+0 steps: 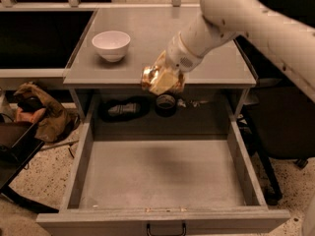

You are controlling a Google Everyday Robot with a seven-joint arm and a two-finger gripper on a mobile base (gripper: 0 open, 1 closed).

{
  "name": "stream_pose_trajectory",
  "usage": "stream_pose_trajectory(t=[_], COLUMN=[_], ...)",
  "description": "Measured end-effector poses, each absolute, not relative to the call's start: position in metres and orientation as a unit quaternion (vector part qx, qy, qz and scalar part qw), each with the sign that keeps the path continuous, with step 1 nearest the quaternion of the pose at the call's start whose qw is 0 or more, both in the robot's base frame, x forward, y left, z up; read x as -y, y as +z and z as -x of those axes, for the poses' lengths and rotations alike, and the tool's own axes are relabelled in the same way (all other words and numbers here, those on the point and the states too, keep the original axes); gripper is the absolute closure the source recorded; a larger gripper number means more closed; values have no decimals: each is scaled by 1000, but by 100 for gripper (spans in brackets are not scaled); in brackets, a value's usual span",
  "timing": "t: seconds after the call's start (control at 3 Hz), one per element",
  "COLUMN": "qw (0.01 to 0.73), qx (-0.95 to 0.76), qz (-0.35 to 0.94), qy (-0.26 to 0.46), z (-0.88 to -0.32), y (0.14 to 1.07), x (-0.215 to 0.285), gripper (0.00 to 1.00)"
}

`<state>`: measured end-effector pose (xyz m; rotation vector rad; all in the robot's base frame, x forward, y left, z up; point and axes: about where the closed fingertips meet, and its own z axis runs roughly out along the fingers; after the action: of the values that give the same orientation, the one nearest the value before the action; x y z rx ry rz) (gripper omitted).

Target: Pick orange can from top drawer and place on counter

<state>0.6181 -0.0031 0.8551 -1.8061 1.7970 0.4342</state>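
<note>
**The Room Around Me**

The floor (pixel 39 181) is pale and speckled. A brown rag heap (pixel 42 114) lies at the left, a dark chair (pixel 280 127) at the right. My claw (pixel 163 80) holds the orange can (pixel 150 75) by the counter's (pixel 147 28) front edge.

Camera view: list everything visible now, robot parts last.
Flat grey counter: one, grey, above the drawer.
Wide grey top drawer: one, grey, pulled open below.
Shiny orange-gold metal can: one, orange-gold, held at the counter's front edge.
Round white bowl: one, white, counter's left part.
Dark tape roll: one, black, under the counter, behind the drawer.
Flat black object: one, black, left of the tape roll.
Crumpled brown cloth: one, brown, floor at left.
White robot arm: one, white, from upper right.
Gripper: one, pale, shut on the can at the counter's front edge.
</note>
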Motion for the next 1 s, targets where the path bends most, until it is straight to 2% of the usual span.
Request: stream_pose_trajectory(t=[0.33, 0.67, 1.0], qw=[310, 327, 325], qx=[-651, -646, -666], qz=[684, 686, 671], qy=[112, 66, 31], z=[-634, -658, -697], y=[921, 942, 913], x=[3, 6, 25], gripper=[100, 100, 100])
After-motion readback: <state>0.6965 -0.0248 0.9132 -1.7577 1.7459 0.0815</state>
